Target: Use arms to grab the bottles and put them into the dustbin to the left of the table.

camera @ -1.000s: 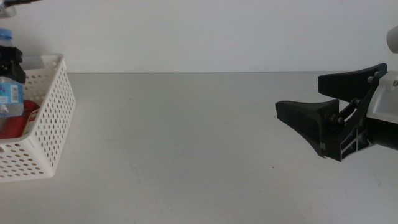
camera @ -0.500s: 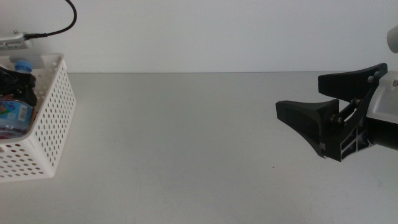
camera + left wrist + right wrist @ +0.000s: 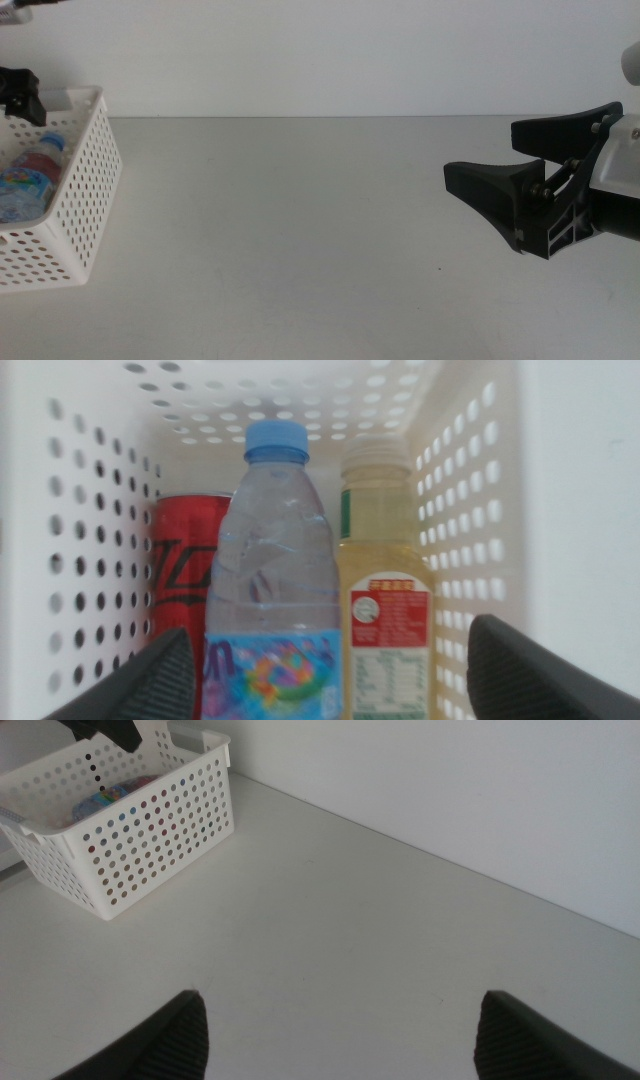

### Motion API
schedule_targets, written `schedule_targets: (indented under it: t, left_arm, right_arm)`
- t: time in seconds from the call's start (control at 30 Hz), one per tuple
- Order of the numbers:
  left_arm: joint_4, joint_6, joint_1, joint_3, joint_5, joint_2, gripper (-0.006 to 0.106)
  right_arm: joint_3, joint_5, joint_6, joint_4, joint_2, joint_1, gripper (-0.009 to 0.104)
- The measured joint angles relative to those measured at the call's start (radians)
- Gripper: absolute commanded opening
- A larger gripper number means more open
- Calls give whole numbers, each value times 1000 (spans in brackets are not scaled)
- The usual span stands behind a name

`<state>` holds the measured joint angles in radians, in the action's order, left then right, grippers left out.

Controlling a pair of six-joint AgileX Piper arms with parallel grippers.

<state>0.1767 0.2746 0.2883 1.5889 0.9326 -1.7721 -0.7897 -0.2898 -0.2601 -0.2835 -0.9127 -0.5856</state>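
Water bottle [image 3: 270,575] (binned) below spread jaws

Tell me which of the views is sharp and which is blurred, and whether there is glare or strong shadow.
Left wrist view: soft focus, the water bottle, tea bottle and red can slightly blurred, the basket wall washed out bright. Middle view: sharp, even light, the right gripper casting no strong shadow on the table. Right wrist view: clear, no glare.
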Motion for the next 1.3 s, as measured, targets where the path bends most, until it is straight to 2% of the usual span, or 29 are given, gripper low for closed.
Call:
schedule_targets:
  t: [0.27, 0.6, 0.73, 0.87, 1.1, 1.3]
  left_arm:
    - [-13, -48, -70, 0, 131, 160, 92]
    - [25, 61, -227, -9, 237, 375, 92]
    - [33, 57, -303, -126, 119, 499, 92]
    - [-1, 43, -366, -297, -53, 661, 92]
    - [-80, -91, -376, -458, -200, 839, 92]
    - [-100, -151, -376, -492, -227, 902, 92]
  right_arm:
    - [0, 0, 0, 0, 0, 0, 68]
    - [0, 0, 0, 0, 0, 0, 68]
    - [0, 0, 0, 0, 0, 0, 68]
    - [0, 0, 0, 0, 0, 0, 68]
    - [0, 0, 0, 0, 0, 0, 68]
    - [0, 0, 0, 0, 0, 0, 68]
